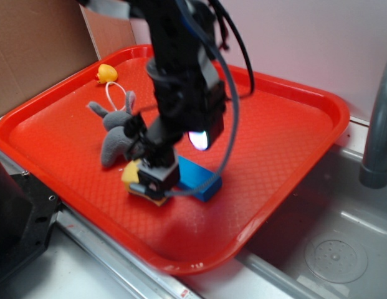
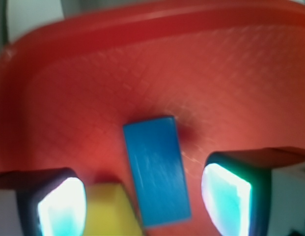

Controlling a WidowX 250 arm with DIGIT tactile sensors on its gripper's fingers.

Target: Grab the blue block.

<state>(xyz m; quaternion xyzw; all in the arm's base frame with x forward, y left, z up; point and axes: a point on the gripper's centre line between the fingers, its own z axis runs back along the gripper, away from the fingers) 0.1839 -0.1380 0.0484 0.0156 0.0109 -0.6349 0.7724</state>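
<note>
Between the spread fingers (image 2: 61,206) lies the blue block (image 2: 157,172), touching neither, on the red tray (image 2: 69,98).

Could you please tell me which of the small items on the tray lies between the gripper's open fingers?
The blue block, flat and rectangular; the yellow sponge wedge sits beside it.

The yellow sponge wedge (image 2: 113,211) is cut off below, possibly under the blue block (image 2: 157,172).

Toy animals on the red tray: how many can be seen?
2. A yellow duck sits near the tray's far left corner. A grey plush bunny lies left of the gripper, close to the yellow sponge. The arm may hide others.
</note>
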